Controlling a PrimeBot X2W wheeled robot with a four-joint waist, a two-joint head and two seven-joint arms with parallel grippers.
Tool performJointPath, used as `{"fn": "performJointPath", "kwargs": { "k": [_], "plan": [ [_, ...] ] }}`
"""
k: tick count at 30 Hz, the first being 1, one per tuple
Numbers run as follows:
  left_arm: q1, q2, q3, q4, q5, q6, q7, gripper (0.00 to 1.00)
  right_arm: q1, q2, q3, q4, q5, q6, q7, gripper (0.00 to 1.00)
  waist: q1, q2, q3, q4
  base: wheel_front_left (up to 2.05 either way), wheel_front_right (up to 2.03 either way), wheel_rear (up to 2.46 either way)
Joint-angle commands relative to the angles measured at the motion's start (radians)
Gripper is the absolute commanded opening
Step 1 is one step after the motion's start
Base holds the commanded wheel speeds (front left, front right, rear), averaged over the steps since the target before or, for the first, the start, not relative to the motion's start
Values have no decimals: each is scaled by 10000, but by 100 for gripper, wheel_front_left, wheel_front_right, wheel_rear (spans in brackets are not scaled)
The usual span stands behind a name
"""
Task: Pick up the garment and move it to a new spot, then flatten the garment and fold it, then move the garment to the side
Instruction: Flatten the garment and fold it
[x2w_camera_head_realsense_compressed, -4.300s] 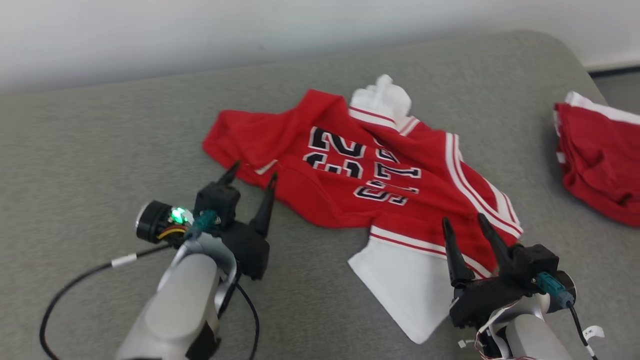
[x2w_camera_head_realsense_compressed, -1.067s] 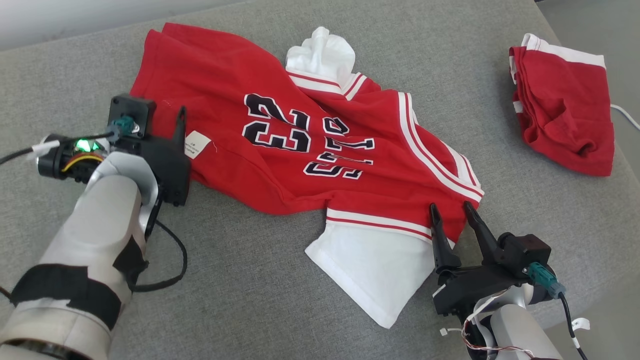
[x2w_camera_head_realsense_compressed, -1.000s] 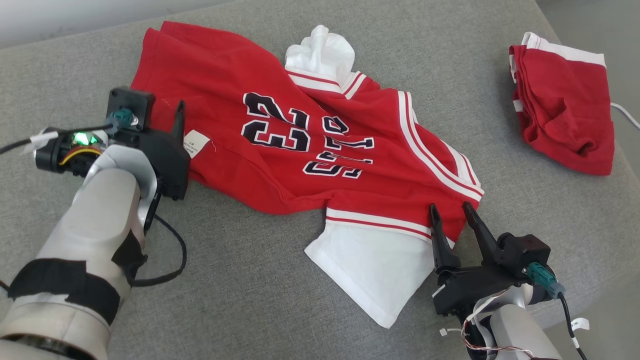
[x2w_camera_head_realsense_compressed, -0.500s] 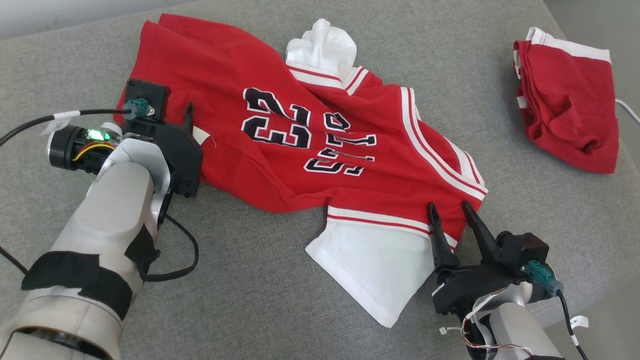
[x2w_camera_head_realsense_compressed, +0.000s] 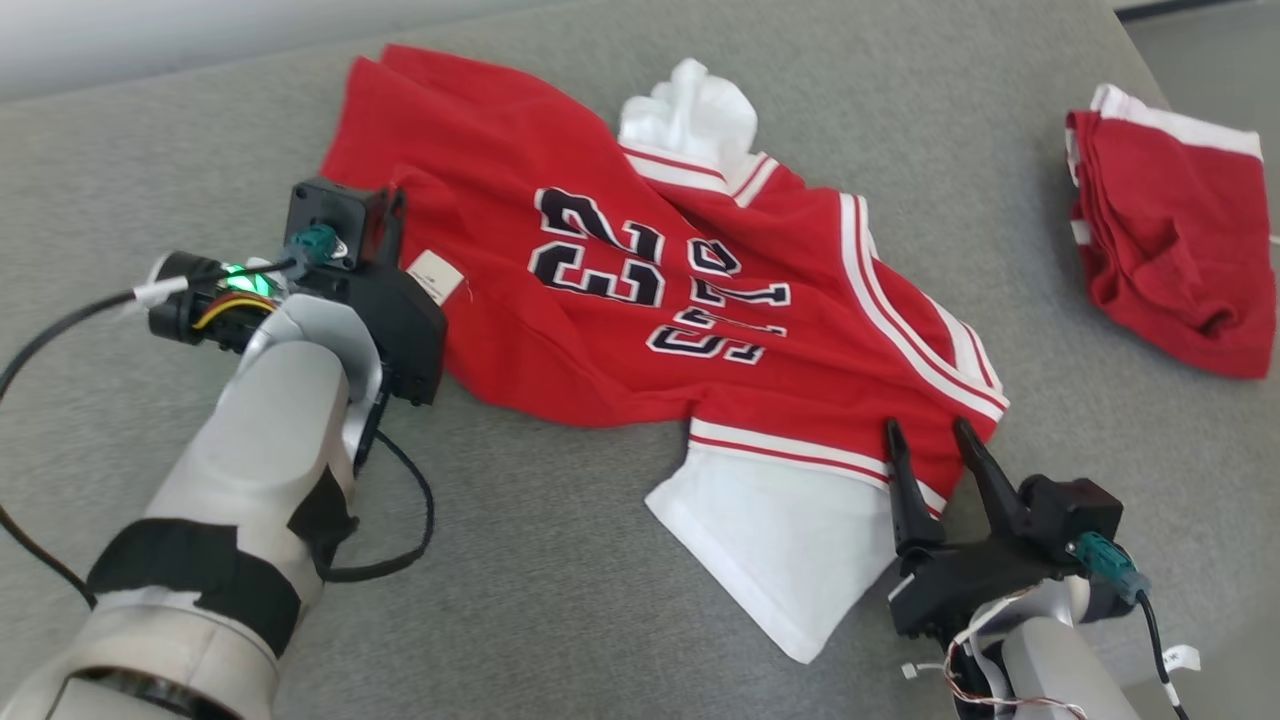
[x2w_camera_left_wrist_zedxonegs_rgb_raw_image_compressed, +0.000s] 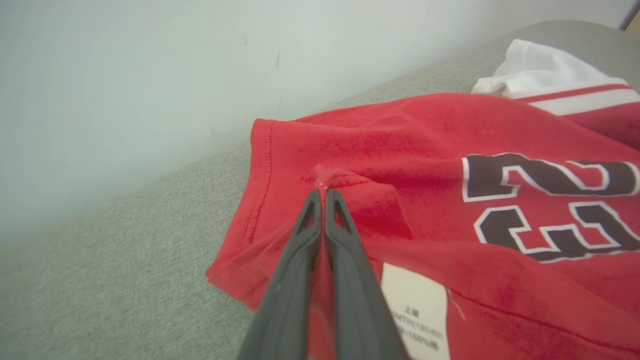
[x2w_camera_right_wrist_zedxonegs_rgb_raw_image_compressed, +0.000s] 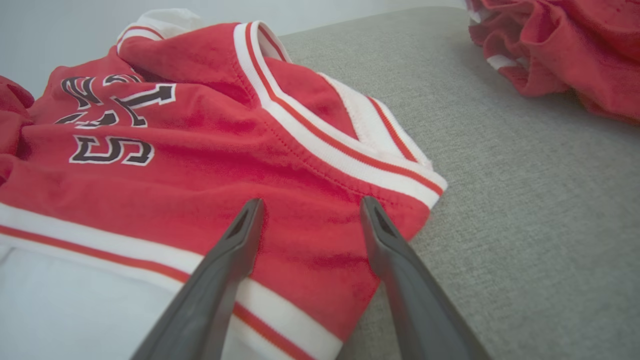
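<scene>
Plainly, the left end effector (x2w_camera_left_wrist_zedxonegs_rgb_raw_image_compressed: 322, 192) is closed tight, its two fingers pressed together on a small pinch of red cloth from the jersey (x2w_camera_head_realsense_compressed: 600, 360), near the hem corner and just beside a white label (x2w_camera_left_wrist_zedxonegs_rgb_raw_image_compressed: 415, 300). The cloth puckers into a little ridge at the fingertips.

The right end effector (x2w_camera_head_realsense_compressed: 926, 428) stands wide open and grips nothing. Its fingers reach over the jersey's near corner, where the red meets the white-and-red striped trim; whether they touch the cloth I cannot tell.

The jersey lies rumpled across the middle of the grey surface (x2w_camera_head_realsense_compressed: 560, 600) — red, with black numerals and letters outlined in white, and creased through the lettering. One white sleeve (x2w_camera_head_realsense_compressed: 790, 550) spreads flat toward the right end effector, and another (x2w_camera_head_realsense_compressed: 695, 110) is bunched at the far edge. White stripes run along the neckline.

Well apart, at the surface's right edge, lies a second red garment (x2w_camera_head_realsense_compressed: 1170, 260) with white trim — loosely folded in a bundle. A black cable (x2w_camera_head_realsense_compressed: 60, 330) loops beside the left arm. A pale wall (x2w_camera_left_wrist_zedxonegs_rgb_raw_image_compressed: 125, 75) rises behind the surface.
</scene>
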Motion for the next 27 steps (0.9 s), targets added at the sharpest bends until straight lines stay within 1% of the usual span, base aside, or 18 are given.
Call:
{"fn": "performJointPath", "kwargs": {
  "k": [1, 5, 9, 13, 17, 22, 23, 24, 25, 26, 27],
  "plan": [
    [181, -36, 25, -75, -84, 29, -98, 0, 160, -57, -70, 36, -5, -29, -5, 100, 0, -1, -466, 472, 0, 0, 0],
    [677, -13, 183, -487, -231, 110, -314, 0, 408, -73, -145, 165, -108, -29, -5, 100, 0, -1, -1141, 1150, 0, 0, 0],
    [1437, 264, 529, -1323, -399, 278, -337, 0, 677, -31, -139, 332, -155, -30, -5, 100, 0, -1, -1828, 1805, 0, 0, 0],
    [2772, 685, 1037, -2503, -537, 574, -338, 0, 967, 37, -135, 472, -167, -30, -3, 100, 0, -1, -2482, 2306, 0, 0, 0],
    [4312, 971, 1505, -3482, -682, 891, -342, 0, 1239, 101, -157, 573, -157, -30, -5, 100, 0, -1, -2963, 2584, 0, 0, 0],
    [6209, 1135, 2030, -4305, -922, 1248, -342, 0, 1421, 162, -117, 672, -190, -30, -5, 100, 0, -1, -3253, 2635, 0, 0, 0],
    [6533, 1130, 2151, -4475, -914, 1330, -344, 4, 1443, 165, -107, 682, -180, -30, -5, 100, 0, -1, -3302, 2621, 0, 0, 0],
    [6874, 1102, 2271, -4637, -927, 1433, -343, 29, 1475, 158, -91, 696, -175, -30, -5, 100, 0, -1, -3347, 2595, 0, 0, 0],
    [7238, 1072, 2399, -4736, -967, 1492, -343, 58, 1505, 157, -75, 714, -179, -30, -5, 100, 0, -1, -3390, 2554, 0, 0, 0],
    [7541, 1075, 2592, -4881, -992, 1591, -343, 91, 1544, 159, -38, 744, -185, -30, -3, 100, 0, -1, -3450, 2504, 0, 0, 0],
    [7819, 1075, 2757, -5029, -935, 1678, -343, 100, 1570, 163, -51, 750, -193, -30, -3, 100, 0, -1, -3478, 2463, 0, 0, 0]
  ]
}}
